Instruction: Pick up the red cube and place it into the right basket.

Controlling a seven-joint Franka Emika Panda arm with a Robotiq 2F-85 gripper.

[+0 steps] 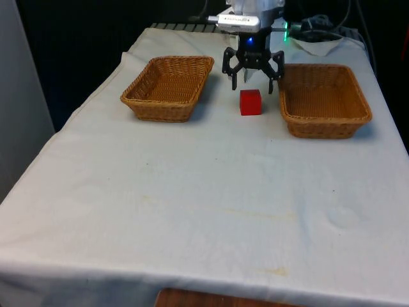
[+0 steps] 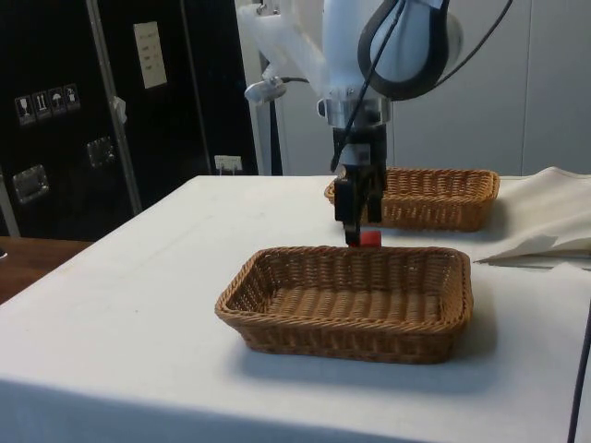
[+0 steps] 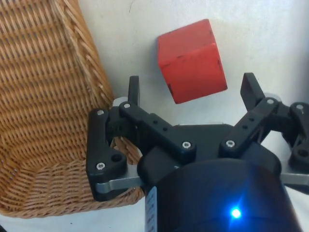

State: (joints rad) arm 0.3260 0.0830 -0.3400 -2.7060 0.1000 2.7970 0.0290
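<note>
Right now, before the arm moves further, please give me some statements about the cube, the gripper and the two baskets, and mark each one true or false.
1. The red cube lies on the white cloth between the two baskets. True.
2. The gripper is shut on the cube. False: the fingers are open and the cube lies free on the cloth.
3. The basket on the front view's right has nothing in it. True.
4. The cube is inside the basket on the front view's left. False: it is on the cloth, outside both baskets.
5. The gripper hangs above the table close to the cube. True.
</note>
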